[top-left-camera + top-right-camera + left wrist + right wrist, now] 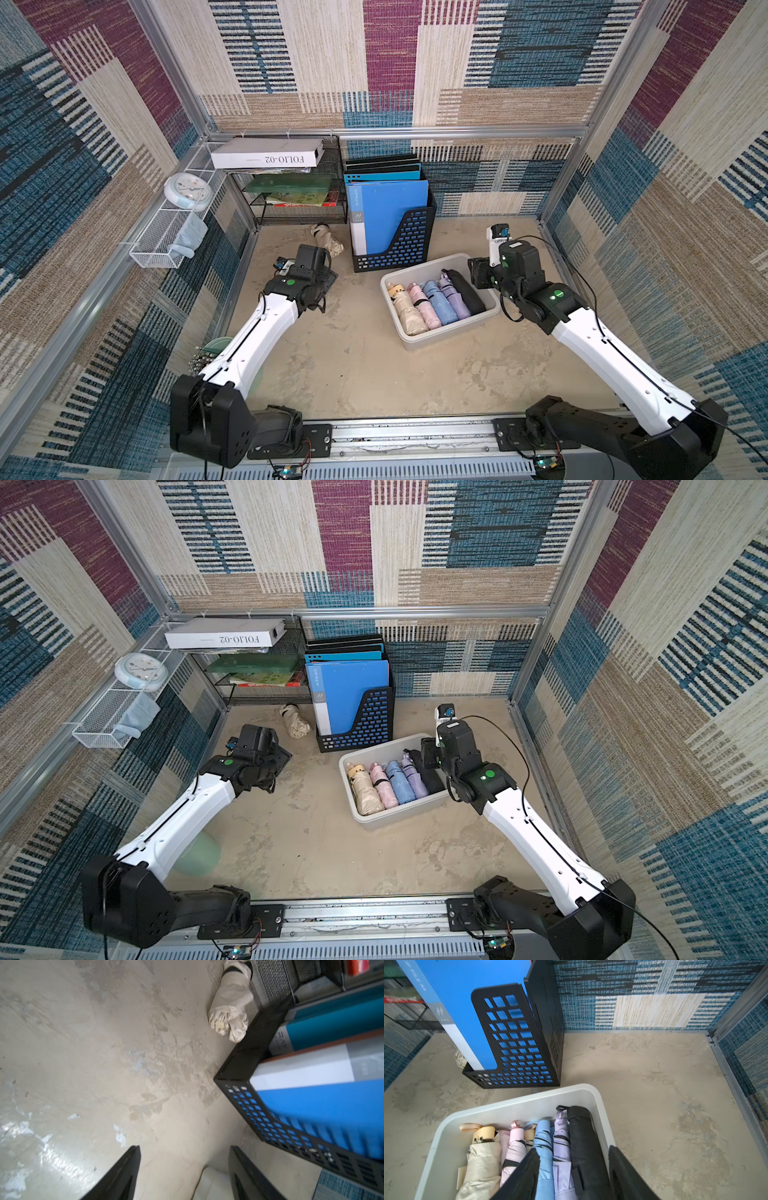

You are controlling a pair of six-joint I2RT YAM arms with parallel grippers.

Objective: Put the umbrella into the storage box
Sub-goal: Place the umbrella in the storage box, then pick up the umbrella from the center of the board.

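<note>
Evidently the step in hand is fetching the one left outside: a crumpled beige folded umbrella lies on the table, just beside the black perforated file holder, well apart from the light grey plastic storage box, where five folded umbrellas lie side by side. The left pincer stands apart and empty, short of it; next it should reach forward, straddle the bundle and clamp. The right pincer, jaws apart, holding nothing, hangs over the black umbrella at the box's edge. Both top views hide the left jaws under the wrist; the right wrist view catches only a sliver of the loose umbrella behind the holder
</note>
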